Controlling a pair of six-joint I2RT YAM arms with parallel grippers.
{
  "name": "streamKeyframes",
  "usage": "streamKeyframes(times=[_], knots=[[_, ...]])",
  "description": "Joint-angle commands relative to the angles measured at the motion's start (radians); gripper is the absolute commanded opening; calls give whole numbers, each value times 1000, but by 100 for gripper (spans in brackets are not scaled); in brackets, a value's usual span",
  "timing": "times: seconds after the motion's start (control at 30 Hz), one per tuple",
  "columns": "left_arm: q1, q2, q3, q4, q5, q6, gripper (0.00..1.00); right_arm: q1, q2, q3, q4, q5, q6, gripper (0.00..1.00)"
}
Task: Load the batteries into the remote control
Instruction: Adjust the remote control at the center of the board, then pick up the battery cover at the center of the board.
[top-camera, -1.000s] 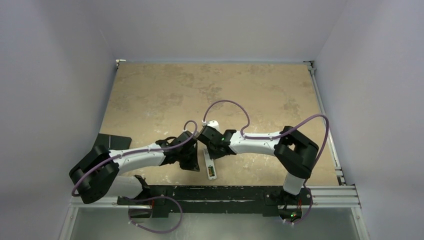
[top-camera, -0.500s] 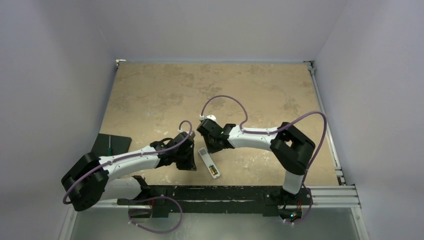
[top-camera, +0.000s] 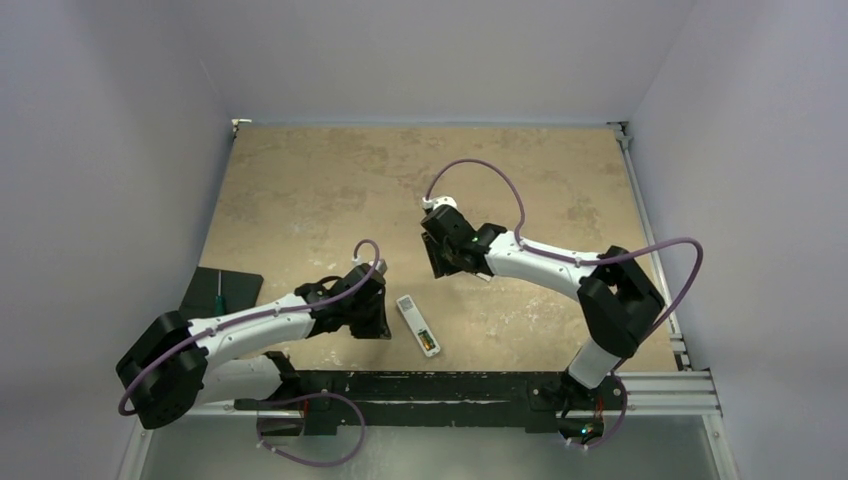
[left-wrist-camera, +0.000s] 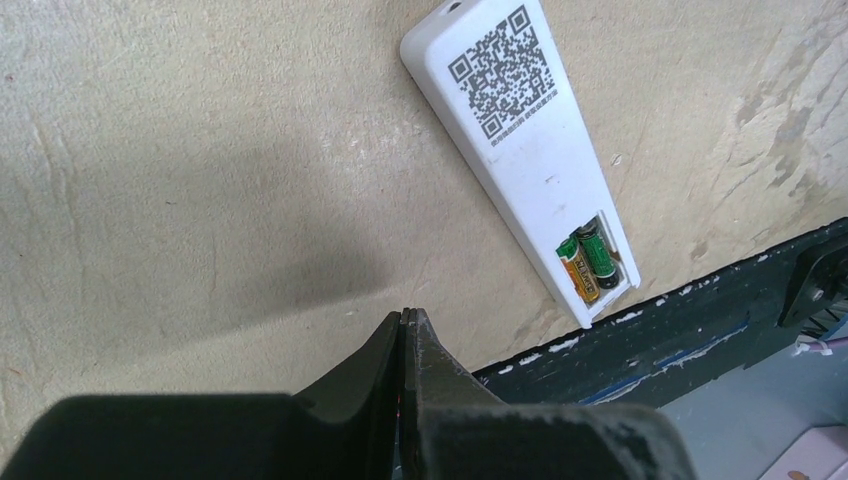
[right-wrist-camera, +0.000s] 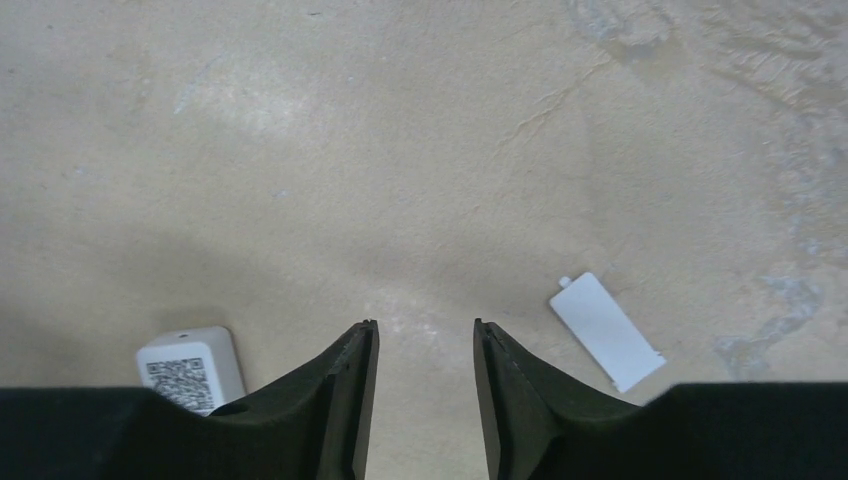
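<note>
The white remote control (top-camera: 414, 322) lies back-up on the table between the arms, QR label at its far end (left-wrist-camera: 520, 130). Both batteries sit side by side in its uncovered recess, a gold one (left-wrist-camera: 578, 277) and a green-black one (left-wrist-camera: 597, 258). My left gripper (top-camera: 378, 318) rests just left of the remote, jaws pressed together and holding nothing (left-wrist-camera: 408, 315). My right gripper (top-camera: 447, 262) hovers beyond the remote, open and holding nothing (right-wrist-camera: 422, 325). One corner of the remote (right-wrist-camera: 190, 368) shows at the lower left of the right wrist view.
A flat white battery cover (right-wrist-camera: 606, 331) lies on the table right of my right gripper's fingers. A black mat (top-camera: 222, 292) with a green-handled tool lies at the table's left edge. A dark rail (top-camera: 450, 385) runs along the near edge.
My right gripper has pulled back from the remote, up and to the right, and its jaws have opened. The left arm drew back a little to the left. The remote shifted slightly.
</note>
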Motion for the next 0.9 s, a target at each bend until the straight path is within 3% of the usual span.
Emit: streamKeyframes(times=[0.0,0.1,0.2,0.5,0.87], knots=[[-3,12,8,5,-8,4,2,-42,-41,27,-49,38,-108,51],[-3,22,13,8,-5,14,3,-69,-55,20,-60,38,-154,63],[-3,31,17,10,-1,22,4,-105,-58,16,-67,8,-186,69],[-3,42,17,17,6,35,4,-213,-27,10,-76,-123,-242,73],[-3,50,15,27,14,47,5,-261,54,13,-100,-186,-231,74]])
